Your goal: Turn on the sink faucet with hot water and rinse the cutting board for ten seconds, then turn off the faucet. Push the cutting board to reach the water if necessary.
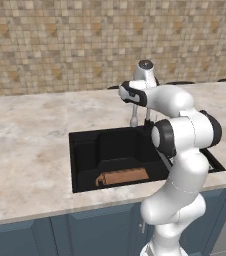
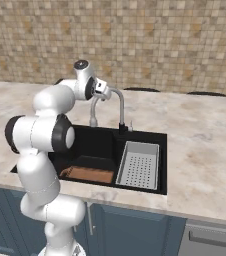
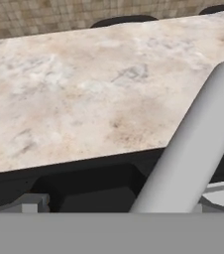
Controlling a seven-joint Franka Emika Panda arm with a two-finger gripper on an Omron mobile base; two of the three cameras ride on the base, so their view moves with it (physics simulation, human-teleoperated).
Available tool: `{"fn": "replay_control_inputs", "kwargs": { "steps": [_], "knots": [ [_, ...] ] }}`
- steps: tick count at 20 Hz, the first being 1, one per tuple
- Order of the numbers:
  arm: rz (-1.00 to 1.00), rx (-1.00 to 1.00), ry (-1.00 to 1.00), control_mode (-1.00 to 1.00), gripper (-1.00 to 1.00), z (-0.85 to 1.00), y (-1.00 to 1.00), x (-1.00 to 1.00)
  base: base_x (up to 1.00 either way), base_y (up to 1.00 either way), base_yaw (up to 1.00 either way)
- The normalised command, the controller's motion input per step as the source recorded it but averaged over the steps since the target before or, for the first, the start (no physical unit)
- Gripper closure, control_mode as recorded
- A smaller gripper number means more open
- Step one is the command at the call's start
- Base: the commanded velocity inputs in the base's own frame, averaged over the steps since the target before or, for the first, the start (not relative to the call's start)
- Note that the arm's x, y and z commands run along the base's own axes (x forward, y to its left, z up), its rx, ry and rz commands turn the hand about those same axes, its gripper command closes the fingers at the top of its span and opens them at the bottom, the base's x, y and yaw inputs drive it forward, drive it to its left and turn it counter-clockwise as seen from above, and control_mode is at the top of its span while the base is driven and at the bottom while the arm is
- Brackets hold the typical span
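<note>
Faucet (image 2: 119, 100) is not running yet; the gripper (image 2: 104, 93) hangs by its arch, jaws spread around it. Next it must find the hot-water handle, which I cannot make out. The cutting board (image 1: 124, 176) lies at the near side of the sink (image 1: 85, 160), partly hidden.

arm: elbow folded high, forearm reaching forward | wrist: bent level, hand up at shoulder height | gripper (image 2: 106, 95): jaws spread wide, the faucet's spout between them, hovering
</note>
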Motion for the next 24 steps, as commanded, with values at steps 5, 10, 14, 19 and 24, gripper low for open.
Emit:
{"fn": "replay_control_inputs", "kwargs": {
  "steps": [5, 10, 14, 19, 24],
  "knots": [
    [-0.02, 0.0, 0.0, -1.0, -1.0, -0.01, 0.22, 0.21, 0.0, 0.0, 0.0],
    [0.0, 0.0, 0.0, -1.0, -1.0, 0.0, 0.16, 0.19, 0.0, 0.0, 0.0],
    [0.0, 0.0, 0.0, -1.0, -1.0, 0.0, 0.13, 0.17, 0.0, 0.0, 0.0],
    [0.0, 0.0, 0.0, -1.0, -1.0, 0.0, 0.0, 0.01, 0.0, 0.0, 0.0],
    [0.0, 0.0, 0.0, -1.0, -1.0, 0.0, 0.0, 0.0, 0.0, 0.0, 0.0]
  ]
}}
